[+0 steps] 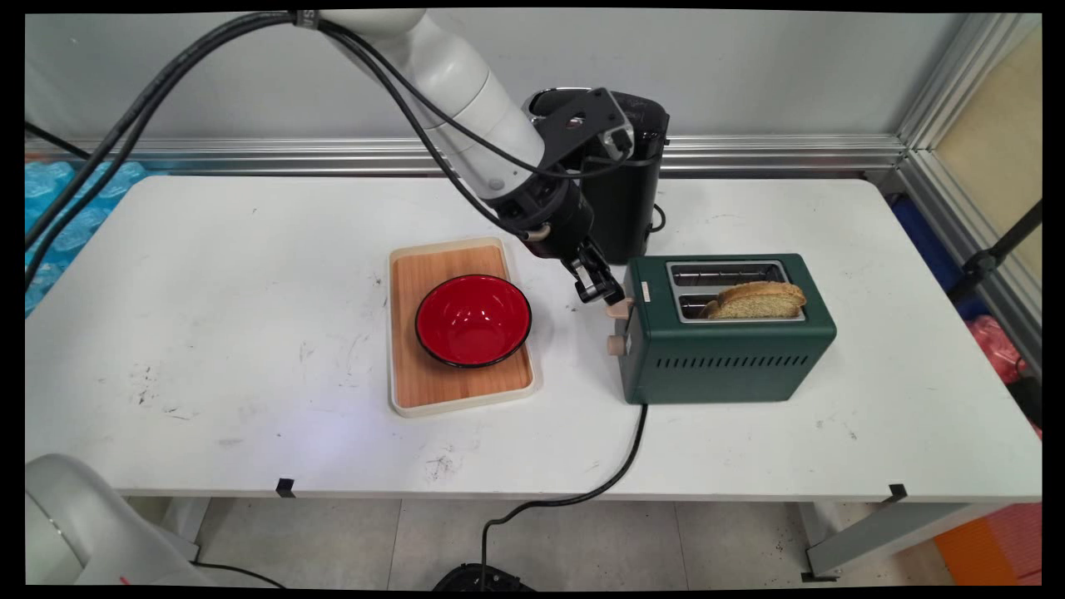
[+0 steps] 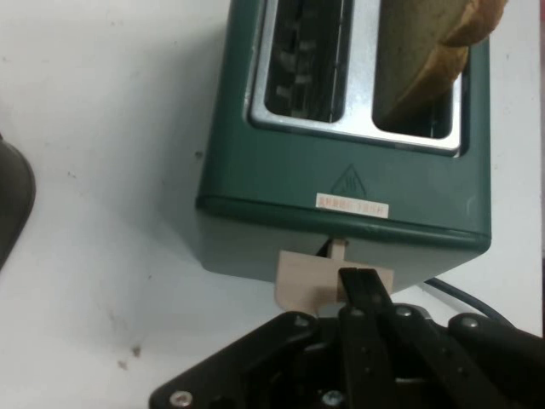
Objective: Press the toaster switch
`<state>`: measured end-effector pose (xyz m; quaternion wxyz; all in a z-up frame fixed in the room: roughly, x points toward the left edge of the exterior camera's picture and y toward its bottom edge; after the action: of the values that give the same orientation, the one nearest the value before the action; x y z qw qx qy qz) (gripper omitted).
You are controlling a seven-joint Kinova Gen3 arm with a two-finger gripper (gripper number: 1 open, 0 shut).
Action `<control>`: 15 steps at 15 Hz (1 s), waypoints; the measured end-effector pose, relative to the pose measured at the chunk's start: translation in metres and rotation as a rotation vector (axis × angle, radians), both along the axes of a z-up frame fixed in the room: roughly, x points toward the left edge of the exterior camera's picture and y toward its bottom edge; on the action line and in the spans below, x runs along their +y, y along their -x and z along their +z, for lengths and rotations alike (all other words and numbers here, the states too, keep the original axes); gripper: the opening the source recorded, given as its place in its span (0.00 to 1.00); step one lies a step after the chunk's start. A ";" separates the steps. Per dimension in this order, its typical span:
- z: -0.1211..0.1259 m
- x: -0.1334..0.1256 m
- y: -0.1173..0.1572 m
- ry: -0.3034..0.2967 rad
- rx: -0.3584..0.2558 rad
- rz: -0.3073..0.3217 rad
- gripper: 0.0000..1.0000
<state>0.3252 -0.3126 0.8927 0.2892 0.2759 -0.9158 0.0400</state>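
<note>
The jaws (image 1: 601, 293) are pressed together, their tips resting on the beige lever (image 2: 334, 281) at the left end of the dark green toaster (image 1: 724, 341). In the hand view the two fingers (image 2: 362, 294) lie side by side with no gap, touching the lever's top. A slice of brown bread (image 1: 759, 301) stands tilted in the toaster's near slot; the far slot (image 1: 725, 273) holds none. A round beige knob (image 1: 615, 345) sits below the lever. At 9 o'clock from the toaster, a red bowl (image 1: 473, 320) rests on a wooden tray (image 1: 420, 383) on the white bench (image 1: 250, 333). A black coffee machine stands at 11 o'clock from the toaster, behind the arm. The toaster's black cord (image 1: 620, 466) runs off the bench's near edge
</note>
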 end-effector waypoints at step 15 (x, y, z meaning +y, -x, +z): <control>-0.018 -0.011 0.003 0.013 -0.002 0.005 0.00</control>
<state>0.3221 -0.3231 0.8748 0.2899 0.2762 -0.9152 0.0467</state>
